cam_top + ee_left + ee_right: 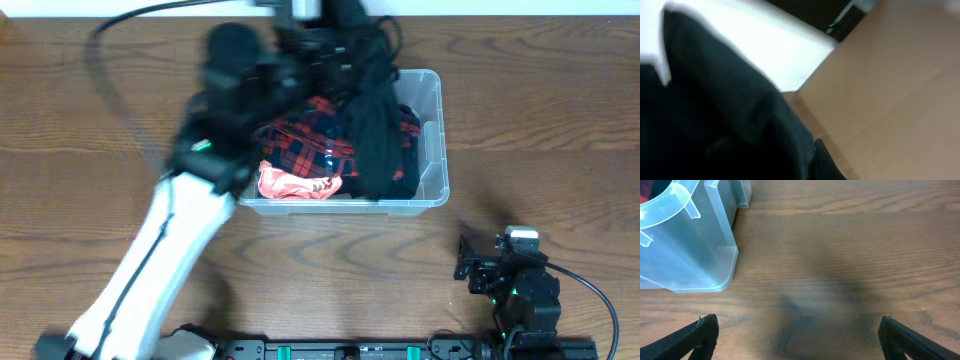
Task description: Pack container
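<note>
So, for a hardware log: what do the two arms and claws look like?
Left arm: long white link, black joints, small green light. Right arm: compact, black, pale module on top, green light, black cable trailing. Right claw has black tapered fingers.

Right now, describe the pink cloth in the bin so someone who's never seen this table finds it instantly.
Find the clear plastic container on the wooden table. In its front left corner, nearest the robot's base, lies the pink cloth, bunched against the wall. It is the only pale coral piece, beside a red plaid cloth and a black garment.
</note>
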Available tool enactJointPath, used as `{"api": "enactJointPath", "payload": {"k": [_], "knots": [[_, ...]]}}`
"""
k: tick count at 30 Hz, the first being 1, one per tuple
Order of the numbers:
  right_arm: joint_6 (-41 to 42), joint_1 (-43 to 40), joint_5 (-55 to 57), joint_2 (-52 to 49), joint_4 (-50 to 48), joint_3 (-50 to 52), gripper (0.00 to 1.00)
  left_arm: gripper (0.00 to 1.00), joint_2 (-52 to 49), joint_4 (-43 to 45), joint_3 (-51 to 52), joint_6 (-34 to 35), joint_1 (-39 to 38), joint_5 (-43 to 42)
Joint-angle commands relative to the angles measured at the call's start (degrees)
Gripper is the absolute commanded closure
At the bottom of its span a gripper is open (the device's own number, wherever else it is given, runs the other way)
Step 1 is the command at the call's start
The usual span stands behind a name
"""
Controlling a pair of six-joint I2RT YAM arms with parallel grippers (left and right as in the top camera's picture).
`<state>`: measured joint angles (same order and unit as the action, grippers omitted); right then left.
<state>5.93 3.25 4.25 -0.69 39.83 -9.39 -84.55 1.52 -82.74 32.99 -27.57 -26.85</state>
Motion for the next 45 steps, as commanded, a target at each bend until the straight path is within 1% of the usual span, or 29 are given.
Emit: {"api": "enactJointPath", "payload": {"k": [1,4,6,12,18,20,24,26,29,30,31,32,34,36,40,43,44,45], "knots": [[0.9,-0.7,-0.2,0.3,0.2,0.2,0.01,0.94,-2.3,3.9,-1.3,-0.4,-3.0,8.0],[0.9,-0.7,-0.2,0.3,0.2,0.2,0.01,0.94,-4.4,3.5,-1.3,-0.4,-4.3,9.7],[0.9,-0.7,-0.2,0.3,0.2,0.2,0.01,0.94,-5.0,0.8,-1.3,-0.4,-4.4,10.0],[0.9,-0.7,-0.2,0.3,0.2,0.2,0.01,0.94,-5.1,-15.3,-1.3,-0.4,-4.4,17.2],[0.9,-0.7,-0.2,0.3,0.2,0.2,0.01,0.94,-4.8,-27.3,-1.3,-1.0,-4.4,18.6],[0.9,-0.7,-0.2,0.3,0.2,0.2,0.01,0.94,-4.7,-33.6,-1.3,-0.8,-4.5,21.0],[0.9,-0.7,-0.2,0.3,0.2,0.2,0.01,0.94,-4.7,-45.0,-1.3,1.9,-5.0,27.8],[0.9,-0.7,-0.2,0.3,0.2,0.2,0.01,0.94,-4.7,-48.5,-1.3,1.8,-5.5,30.0],[0.9,-0.7,-0.2,0.3,0.2,0.2,0.01,0.93,-4.7,-50.9,-1.3,0.5,-6.2,31.0],[0.9,-0.7,-0.2,0.3,0.2,0.2,0.01,0.86,-4.7,-51.4,-1.3,-0.3,-6.2,31.0],[0.9,-0.7,-0.2,0.3,0.2,0.2,0.01,0.73,-4.7,-51.8,-1.3,-1.7,-6.1,31.0],[0.9,-0.7,-0.2,0.3,0.2,0.2,0.01,0.61,-4.4,-52.1,-1.3,-3.0,-6.1,31.0],[0.9,-0.7,-0.2,0.3,0.2,0.2,0.01,0.49,-3.2,-52.5,-1.5,-3.3,-5.8,31.0],[0.9,-0.7,-0.2,0.3,0.2,0.2,0.01,0.25,-1.0,-52.1,-2.5,-4.2,-5.6,31.0],[0.9,-0.7,-0.2,0.3,0.2,0.2,0.01,0.21,4.4,-51.3,-7.1,-8.5,-5.6,33.1],[0.9,-0.7,-0.2,0.3,0.2,0.2,0.01,0.21,7.3,-47.1,-7.9,-13.0,-5.6,33.0],[0.9,-0.7,-0.2,0.3,0.2,0.2,0.01,0.23,7.6,-45.8,-7.9,-15.0,-5.6,32.9],[0.9,-0.7,-0.2,0.3,0.2,0.2,0.01,0.26,7.4,-45.1,-7.9,-16.9,-5.6,32.9]]}}
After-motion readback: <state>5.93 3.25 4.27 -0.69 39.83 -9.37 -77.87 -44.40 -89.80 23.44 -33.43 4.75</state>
